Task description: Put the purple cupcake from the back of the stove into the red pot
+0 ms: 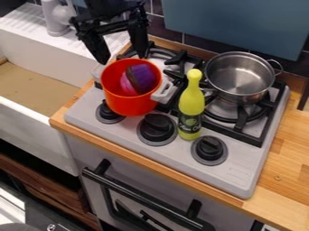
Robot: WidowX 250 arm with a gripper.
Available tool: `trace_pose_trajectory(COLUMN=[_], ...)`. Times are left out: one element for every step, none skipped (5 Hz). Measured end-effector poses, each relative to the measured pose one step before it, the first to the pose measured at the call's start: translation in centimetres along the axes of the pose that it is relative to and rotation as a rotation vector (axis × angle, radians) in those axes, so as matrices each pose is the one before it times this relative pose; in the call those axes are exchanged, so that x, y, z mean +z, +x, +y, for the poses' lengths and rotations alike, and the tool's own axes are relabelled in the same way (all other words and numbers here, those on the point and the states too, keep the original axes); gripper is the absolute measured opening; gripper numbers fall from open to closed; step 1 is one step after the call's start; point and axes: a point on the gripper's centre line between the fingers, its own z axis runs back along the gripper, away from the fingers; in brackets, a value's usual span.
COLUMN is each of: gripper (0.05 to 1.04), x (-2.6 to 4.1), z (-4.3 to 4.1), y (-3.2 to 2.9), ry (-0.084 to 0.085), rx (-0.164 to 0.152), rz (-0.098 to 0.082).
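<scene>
Right by red pot (131,104), hand (123,58) hangs wide open.

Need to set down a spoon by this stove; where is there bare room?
Bare wood counter borders the stove's right side near the front; the stove's front right corner, beyond the rightmost knob, is also free. It is crowded around the red pot, gripper, yellow bottle and steel pot.

The black gripper (123,58) hangs downward, upper left (fingers (95,47) spread apart).
</scene>
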Motion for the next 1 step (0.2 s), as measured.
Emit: trace_pose_trajectory(gripper=[0.997], x=[-0.156], z=[0.193], y=[0.328], ry=[0.0522], rx=[0.001], rz=[-0.0211])
